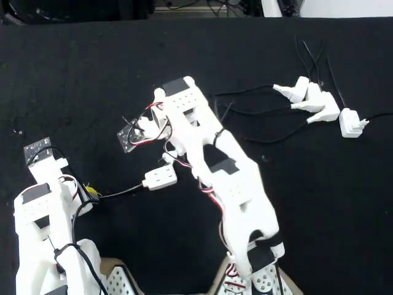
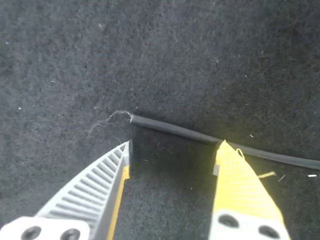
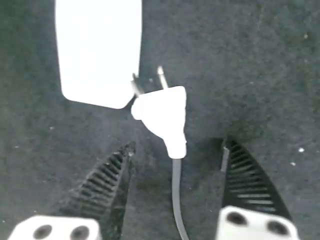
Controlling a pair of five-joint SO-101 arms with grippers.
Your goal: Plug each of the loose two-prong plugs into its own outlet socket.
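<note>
**No plug seated yet; one lies at the block between open fingers**

As far as I can see, nothing is plugged in. The white outlet block lies on the black tabletop, left of centre and fairly near. One two-prong plug lies flat just beside the block's corner. Its prongs point past the block's edge, and I cannot see them entering any socket. One prong looks to be at or touching that edge. The other loose plugs are bunched at the far right, well apart from the block, with their cords trailing off. By my reckoning nearly the whole job remains.

The right arm reaches from the near edge up and leftward over the block. The right end effector hangs low over the plug with its fingers spread. They flank the plug's cord and grip nothing.

The left arm sits folded at the near left. The left end effector is down close to the cloth, also spread wide. It straddles the block's black cable without pinching it.
</note>
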